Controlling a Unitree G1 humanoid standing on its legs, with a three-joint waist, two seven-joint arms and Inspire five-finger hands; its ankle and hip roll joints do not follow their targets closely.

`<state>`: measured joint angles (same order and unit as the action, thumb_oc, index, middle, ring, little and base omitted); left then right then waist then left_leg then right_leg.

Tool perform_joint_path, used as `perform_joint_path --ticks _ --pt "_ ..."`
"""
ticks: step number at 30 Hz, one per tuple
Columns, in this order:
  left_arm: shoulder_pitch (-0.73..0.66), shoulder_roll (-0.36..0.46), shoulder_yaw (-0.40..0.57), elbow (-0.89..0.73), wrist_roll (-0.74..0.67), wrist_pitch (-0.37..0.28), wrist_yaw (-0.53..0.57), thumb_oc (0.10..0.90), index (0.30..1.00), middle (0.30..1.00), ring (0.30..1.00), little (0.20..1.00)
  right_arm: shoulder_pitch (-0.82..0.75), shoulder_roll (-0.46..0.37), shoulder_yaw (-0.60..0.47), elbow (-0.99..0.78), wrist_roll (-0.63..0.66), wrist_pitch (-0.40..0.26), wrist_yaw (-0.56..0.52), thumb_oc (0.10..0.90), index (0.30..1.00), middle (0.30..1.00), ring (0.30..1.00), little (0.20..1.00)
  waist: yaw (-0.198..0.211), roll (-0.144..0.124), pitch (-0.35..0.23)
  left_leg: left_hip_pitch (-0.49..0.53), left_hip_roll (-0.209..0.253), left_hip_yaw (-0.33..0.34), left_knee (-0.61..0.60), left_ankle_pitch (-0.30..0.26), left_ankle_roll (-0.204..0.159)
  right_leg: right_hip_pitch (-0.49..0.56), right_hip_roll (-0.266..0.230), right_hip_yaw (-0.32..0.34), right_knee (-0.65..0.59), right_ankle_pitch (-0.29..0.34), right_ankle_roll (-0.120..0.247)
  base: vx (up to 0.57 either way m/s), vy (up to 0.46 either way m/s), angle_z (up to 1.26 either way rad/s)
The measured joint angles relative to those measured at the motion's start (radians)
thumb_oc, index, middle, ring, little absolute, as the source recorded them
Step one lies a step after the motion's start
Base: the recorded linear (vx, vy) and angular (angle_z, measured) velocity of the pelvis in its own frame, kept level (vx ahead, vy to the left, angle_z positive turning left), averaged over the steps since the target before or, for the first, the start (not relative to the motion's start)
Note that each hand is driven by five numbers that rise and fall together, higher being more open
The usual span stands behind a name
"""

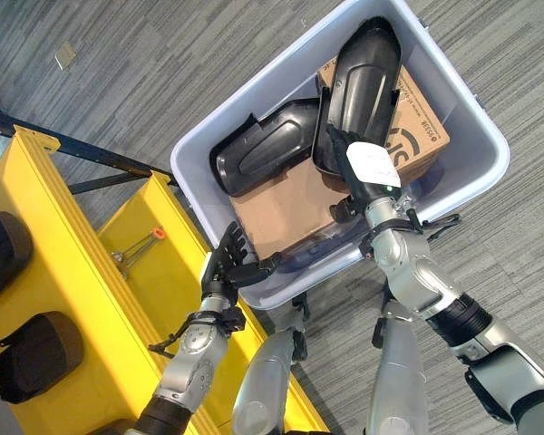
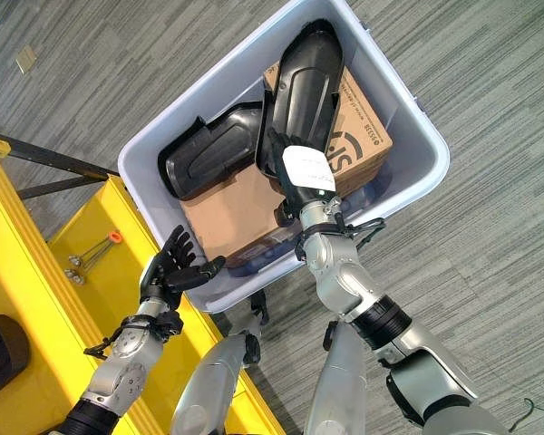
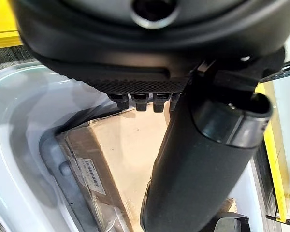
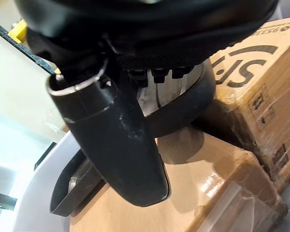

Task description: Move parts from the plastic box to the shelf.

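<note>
Yellow shelf point(image 1: 63, 272) at the left carries two black parts point(image 1: 32, 358) and a small tool point(image 1: 136, 246). Left hand point(image 2: 168, 265) hovers at the near rim of the grey plastic box point(image 2: 408, 136), fingers spread, holding nothing. Inside lie a flat cardboard package point(image 2: 231, 213), a black moulded part point(image 2: 208, 154) and a printed carton point(image 2: 358, 127). Right hand point(image 1: 370, 186) is open over a long black part point(image 1: 363, 77), tilted over the carton

You'll see grey striped carpet floor point(image 1: 118, 82) everywhere; a small pale tag point(image 1: 65, 55) lies on it, well apart from the thin black metal bar point(image 1: 100, 156).
</note>
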<state>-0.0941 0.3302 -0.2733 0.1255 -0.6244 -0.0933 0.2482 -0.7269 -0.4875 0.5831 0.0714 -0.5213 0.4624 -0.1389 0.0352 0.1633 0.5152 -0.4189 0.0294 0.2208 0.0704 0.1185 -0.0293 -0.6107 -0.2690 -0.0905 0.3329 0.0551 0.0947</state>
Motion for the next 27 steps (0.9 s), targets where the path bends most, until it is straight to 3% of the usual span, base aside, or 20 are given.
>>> perform_joint_path --ticks 14,21,27 --pt "0.03 0.004 0.0 -0.038 -0.026 0.001 -0.003 0.9 1.0 1.0 1.0 1.0 -0.032 -0.013 -0.001 0.0 -0.038 0.0 0.012 0.9 1.0 1.0 1.0 1.0 0.002 0.0 0.0 -0.015 -0.004 -0.005 0.001 0.008 0.003 -0.018 -0.006 -0.001 0.016 -0.003 -0.001 0.01 0.02 0.01" --pt "0.033 0.006 0.001 -0.056 -0.037 0.001 -0.021 0.9 1.0 1.0 1.0 1.0 -0.033 -0.01 0.024 0.022 -0.035 0.035 0.024 0.9 1.0 1.0 1.0 1.0 0.027 0.0 0.0 -0.024 -0.013 -0.008 0.004 0.013 0.003 -0.035 -0.018 -0.001 0.042 -0.014 -0.001 0.0 -0.002 0.03" --pt "0.035 0.009 -0.001 -0.076 -0.037 -0.002 -0.042 0.9 1.0 1.0 1.0 1.0 -0.04 0.008 0.023 0.095 -0.026 0.029 -0.004 0.9 1.0 1.0 1.0 1.0 0.038 0.001 0.0 -0.053 -0.015 -0.012 0.017 0.013 0.004 -0.065 -0.023 0.0 0.059 -0.023 -0.006 0.04 -0.004 0.03"
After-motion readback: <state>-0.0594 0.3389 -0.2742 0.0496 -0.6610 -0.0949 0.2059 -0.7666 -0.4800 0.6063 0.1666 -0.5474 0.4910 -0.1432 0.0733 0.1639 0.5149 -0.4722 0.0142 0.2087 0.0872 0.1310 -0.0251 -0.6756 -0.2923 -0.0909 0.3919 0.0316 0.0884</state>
